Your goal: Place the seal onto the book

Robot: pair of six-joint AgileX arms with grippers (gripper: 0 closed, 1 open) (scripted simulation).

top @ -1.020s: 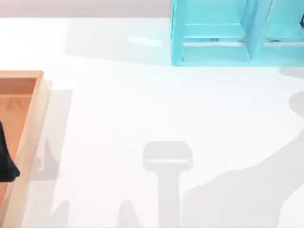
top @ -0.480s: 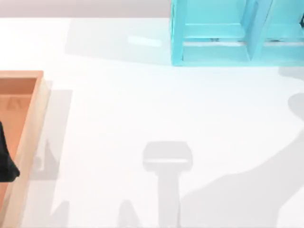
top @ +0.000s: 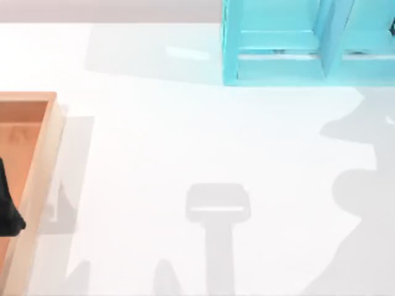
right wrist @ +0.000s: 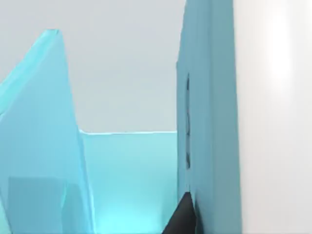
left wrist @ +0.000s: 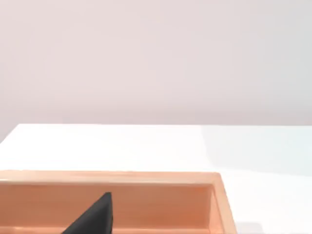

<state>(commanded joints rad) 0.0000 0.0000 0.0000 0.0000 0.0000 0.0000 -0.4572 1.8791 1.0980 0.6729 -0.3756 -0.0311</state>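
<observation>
The seal and the book are out of view. My left gripper (top: 7, 209) hangs as a dark shape over the wooden tray (top: 38, 166) at the table's left edge. One of its dark fingers (left wrist: 95, 217) shows above the tray's inside in the left wrist view. In the right wrist view, a dark fingertip (right wrist: 183, 217) of my right gripper sits close against a wall of the light-blue shelf unit (right wrist: 207, 122), looking into one of its compartments.
The light-blue shelf unit (top: 278, 68) stands at the back right of the table. The wooden tray has raised walls (left wrist: 146, 178) along the left side. Arm shadows lie across the white tabletop (top: 185, 135) at the front and right.
The right arm's shadow on the right side of the table has spread up toward the shelf unit. The left gripper has stayed in place over the tray.
</observation>
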